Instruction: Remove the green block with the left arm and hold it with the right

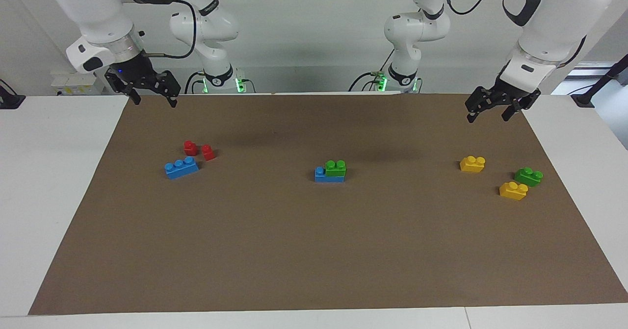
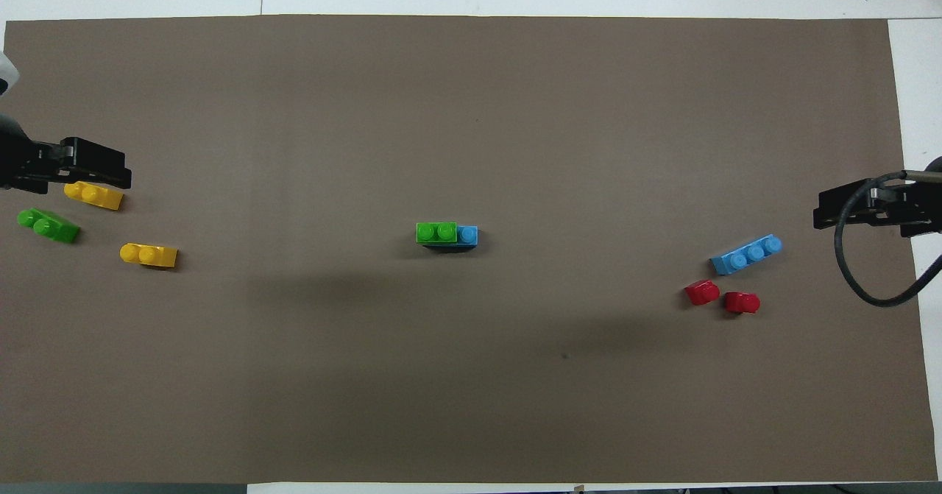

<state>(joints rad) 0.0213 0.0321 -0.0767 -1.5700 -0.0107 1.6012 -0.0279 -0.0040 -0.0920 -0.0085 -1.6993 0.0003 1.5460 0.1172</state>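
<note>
The green block [image 1: 336, 168] sits stacked on one end of a blue brick [image 1: 324, 175] at the middle of the brown mat [image 1: 314, 250], the blue brick's bare stud showing toward the right arm's end. Both arms wait, raised over the mat's two short ends. The left gripper [image 1: 490, 114] hangs over the middle of the left arm's end, its fingers spread and empty. The right gripper [image 1: 153, 101] hangs over the middle of the right arm's end, also spread with nothing between its fingers. Near the left arm's end of the mat lie a second green brick [image 1: 529, 176] and two yellow bricks: one yellow brick [image 1: 472, 164] nearer to the robots, the other yellow brick [image 1: 513, 190] just beside the second green brick and farther from the robots. Near the right arm's end lie a loose blue brick [image 1: 181, 167] and, nearer to the robots, two small red bricks [image 1: 198, 150] close together.
</note>
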